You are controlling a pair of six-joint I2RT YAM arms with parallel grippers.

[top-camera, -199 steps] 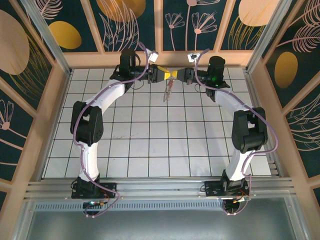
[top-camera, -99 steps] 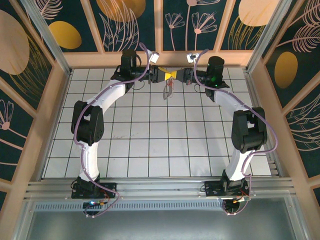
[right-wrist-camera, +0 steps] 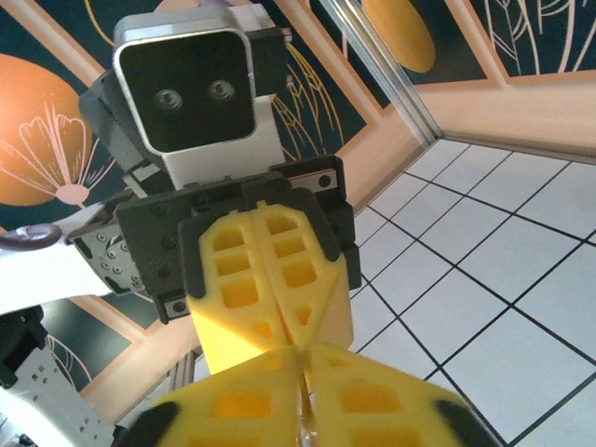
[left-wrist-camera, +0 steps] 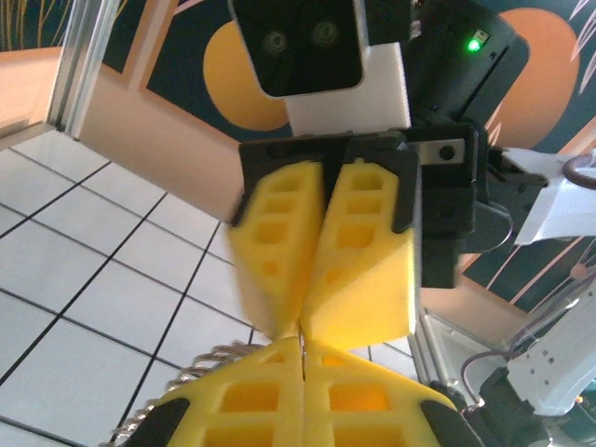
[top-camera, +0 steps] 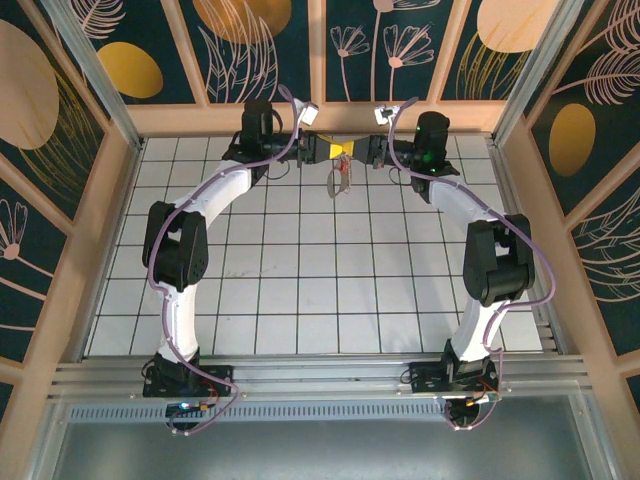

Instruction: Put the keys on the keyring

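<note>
The keyring (top-camera: 343, 180) hangs in the air at the 12 o'clock end of the tabletop (top-camera: 300, 270), just below the spot where my two claws meet and near the wooden back rail (top-camera: 200, 118). From above it is a small pale loop, and I cannot pick out the key on it. On the left wrist camera its bumpy metal strip (left-wrist-camera: 197, 370) curls out at 8 o'clock beneath my own fingers.

The left claw (top-camera: 338, 150) reaches in from 9 o'clock and the right claw (top-camera: 351, 150) from 3 o'clock, nose to nose. The left has its yellow fingers pressed together, the right's are starting to open, and the tips of one touch the tips of the other. I cannot tell which pair pinches the ring.

Each wrist view is blocked by the opposite claw, so the ring's loop is hidden there. Purple cables (top-camera: 290, 105) arch over both wrists.
</note>
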